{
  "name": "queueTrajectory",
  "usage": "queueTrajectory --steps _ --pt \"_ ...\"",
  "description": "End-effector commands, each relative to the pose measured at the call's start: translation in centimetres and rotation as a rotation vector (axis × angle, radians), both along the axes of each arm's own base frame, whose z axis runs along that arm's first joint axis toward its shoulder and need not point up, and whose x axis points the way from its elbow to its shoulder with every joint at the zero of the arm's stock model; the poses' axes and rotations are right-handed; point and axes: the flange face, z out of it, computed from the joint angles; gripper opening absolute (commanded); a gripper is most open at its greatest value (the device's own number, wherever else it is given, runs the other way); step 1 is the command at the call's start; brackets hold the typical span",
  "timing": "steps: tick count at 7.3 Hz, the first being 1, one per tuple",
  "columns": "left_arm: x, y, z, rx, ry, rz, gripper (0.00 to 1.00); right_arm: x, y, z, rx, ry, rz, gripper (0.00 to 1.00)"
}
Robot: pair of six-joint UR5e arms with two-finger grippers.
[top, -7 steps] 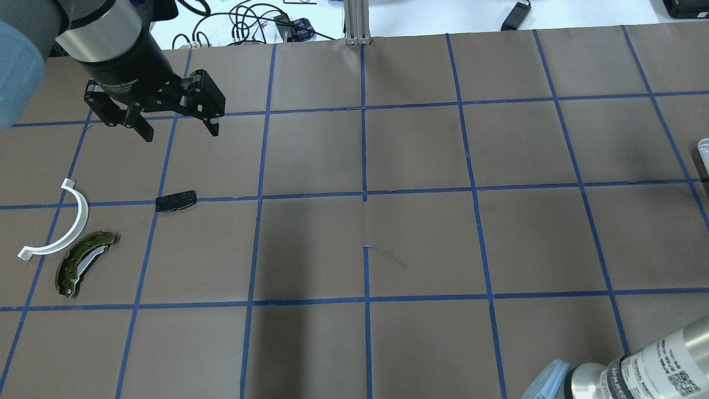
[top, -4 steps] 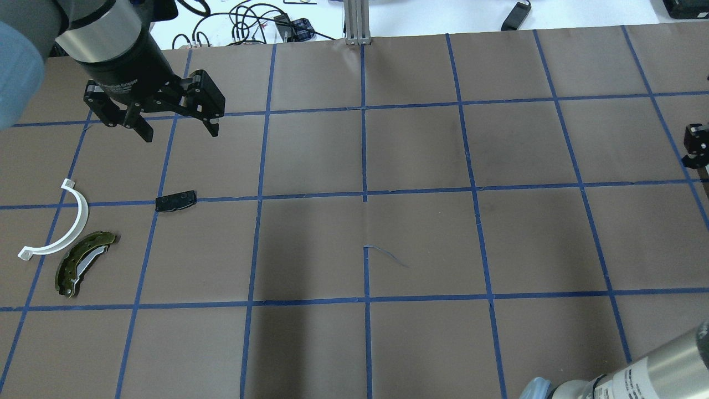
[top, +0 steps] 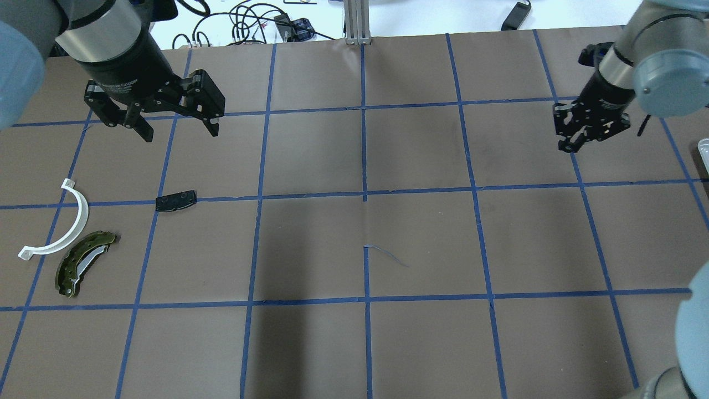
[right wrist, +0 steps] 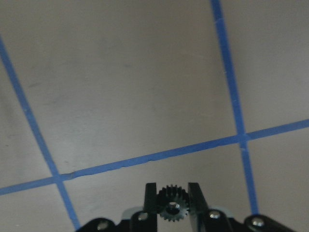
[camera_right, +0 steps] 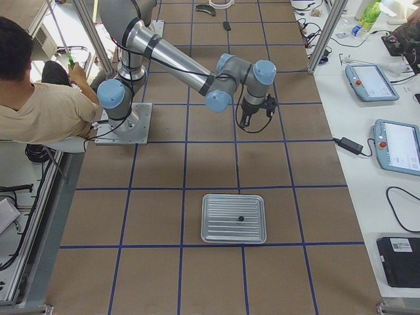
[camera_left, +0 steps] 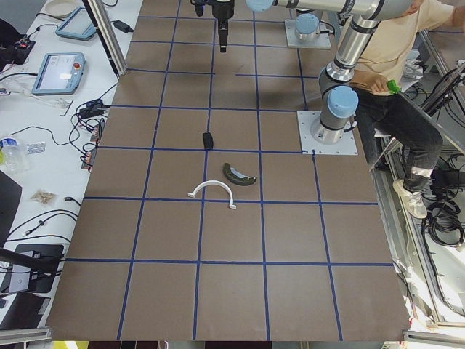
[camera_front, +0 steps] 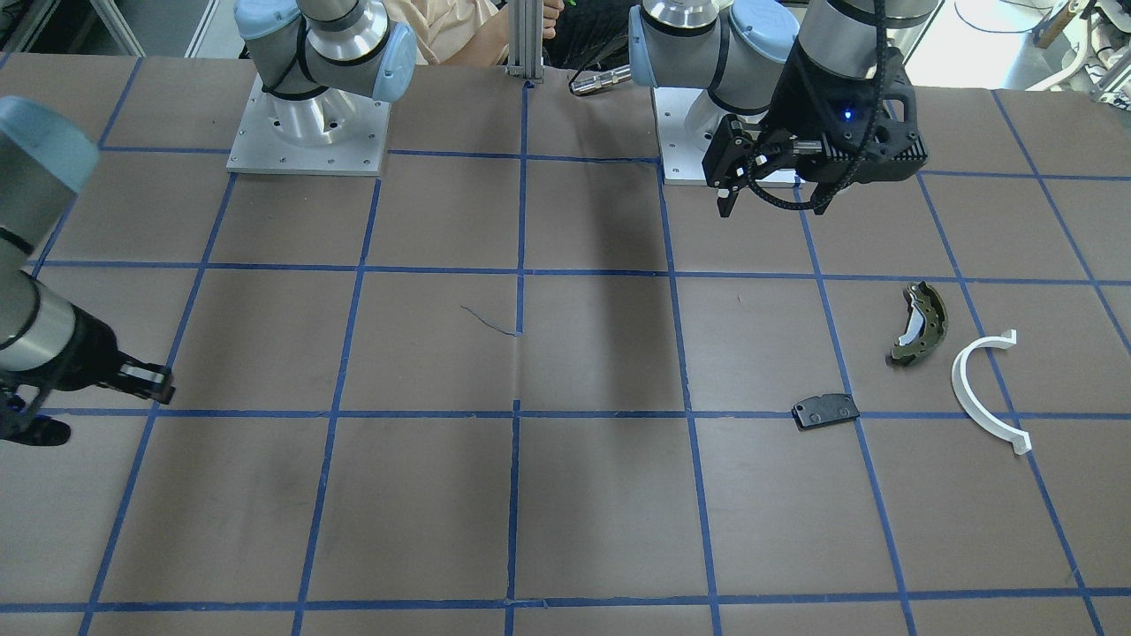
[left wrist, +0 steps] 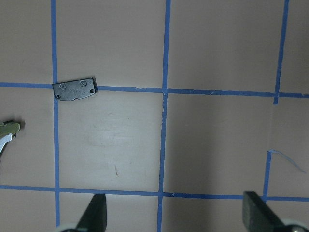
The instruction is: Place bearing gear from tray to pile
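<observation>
**Gear in hand, short of the pile**
The right gripper (right wrist: pixel 172 193) clamps the bearing gear (right wrist: pixel 170 209) between its fingers above the brown table (top: pixel 421 238). Its arm is bent at the elbow with the wrist pointing down, and the tray (camera_right: pixel 216 230) lies well apart. The left gripper (top: pixel 181 133) hangs spread and empty near the pile (top: pixel 75 265) of black pad (top: pixel 175 200), white arc (top: pixel 85 216) and olive brake shoe (top: pixel 83 260).

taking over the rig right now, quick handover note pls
Right gripper: shut on the small black toothed bearing gear, above the table, far from the pile.
Left gripper: open, empty, hovering near the pile.
Pile, robot's left side: white half-ring arc, dark olive curved brake shoe, flat black rectangular pad.
Done: gear is off the ribbed silver metal tray.
Left: carry it across, set it down by the pile.
</observation>
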Motion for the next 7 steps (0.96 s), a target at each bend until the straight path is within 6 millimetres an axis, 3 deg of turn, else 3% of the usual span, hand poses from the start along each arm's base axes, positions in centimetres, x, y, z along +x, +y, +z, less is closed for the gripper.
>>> queueTrajectory --steps 1,3,4,5,7 --pt "0.0 0.1 0.0 -0.001 -0.002 0.0 1.0 14.5 1.6 -0.1 0.01 0.007 -0.09 0.0" --pt "-0.1 0.0 0.0 -0.001 0.0 -0.002 1.0 24.4 3.7 -1.9 0.009 0.001 -0.137 0.0" --pt "-0.1 0.0 0.0 -0.001 -0.002 -0.002 1.0 28.7 4.9 -4.4 0.037 -0.001 -0.129 0.0" --pt "-0.1 0.1 0.1 -0.002 -0.002 -0.002 1.0 32.2 5.7 -6.0 0.016 -0.014 -0.116 0.0" --pt "-0.1 0.1 0.1 -0.001 -0.002 -0.002 1.0 36.9 7.7 -9.6 0.044 0.006 -0.112 0.0"
